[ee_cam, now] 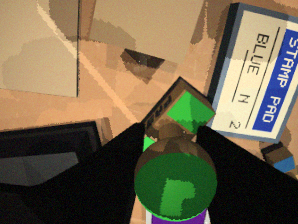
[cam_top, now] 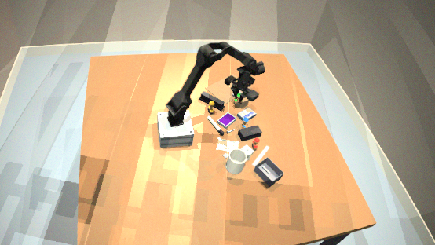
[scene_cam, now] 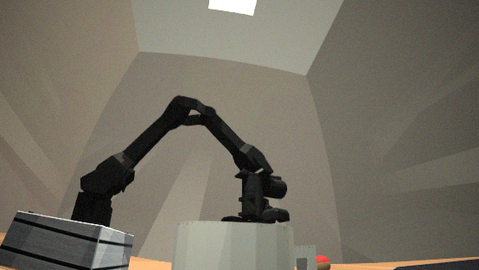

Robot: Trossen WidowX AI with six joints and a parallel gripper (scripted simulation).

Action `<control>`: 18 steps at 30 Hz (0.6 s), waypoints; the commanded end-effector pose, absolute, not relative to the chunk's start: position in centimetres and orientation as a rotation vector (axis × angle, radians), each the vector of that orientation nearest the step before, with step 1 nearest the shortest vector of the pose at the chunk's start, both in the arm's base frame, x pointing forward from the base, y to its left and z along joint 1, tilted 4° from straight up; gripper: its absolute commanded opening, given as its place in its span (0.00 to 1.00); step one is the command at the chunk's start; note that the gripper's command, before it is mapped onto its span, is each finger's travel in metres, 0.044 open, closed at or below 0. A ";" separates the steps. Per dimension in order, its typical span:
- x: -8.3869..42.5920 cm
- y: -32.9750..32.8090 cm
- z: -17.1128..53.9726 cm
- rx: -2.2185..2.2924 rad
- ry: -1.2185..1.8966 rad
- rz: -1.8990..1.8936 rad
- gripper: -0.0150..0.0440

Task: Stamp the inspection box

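My gripper [cam_top: 238,93] [ee_cam: 170,133] is shut on the green-marked stamp [ee_cam: 175,182], whose round knob has a plain green top and whose block has dark lettering on its side. It is upright, low over the far part of the bench; whether it touches the wood I cannot tell. The purple ink pad [cam_top: 226,119] lies open, nearer the mug. Beside it the lid marked STAMP PAD BLUE [cam_top: 246,114] [ee_cam: 245,75] lies flat. The pale card [cam_top: 232,146] lies by the mug; its box is too small to read. The mug hides the fingertips in the exterior view.
A grey mug [cam_top: 236,162] [scene_cam: 233,248] stands beside the card. A yellow stamp [cam_top: 211,107], a blue stamp [cam_top: 245,122] and a red stamp [cam_top: 256,144] stand around the pad. Black blocks [cam_top: 212,100] [cam_top: 250,133], a marker [cam_top: 215,126] and a dark tray [cam_top: 257,171] are also there.
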State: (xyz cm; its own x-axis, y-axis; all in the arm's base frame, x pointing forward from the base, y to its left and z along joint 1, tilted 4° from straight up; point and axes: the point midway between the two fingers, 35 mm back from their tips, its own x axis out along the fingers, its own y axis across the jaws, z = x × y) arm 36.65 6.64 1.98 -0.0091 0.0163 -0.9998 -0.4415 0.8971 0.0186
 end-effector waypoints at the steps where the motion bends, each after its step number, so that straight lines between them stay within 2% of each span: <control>1: 36.5 6.7 1.0 -0.339 1.557 0.372 0.25; 18: 36.3 6.7 -1.8 -0.339 1.557 0.372 0.25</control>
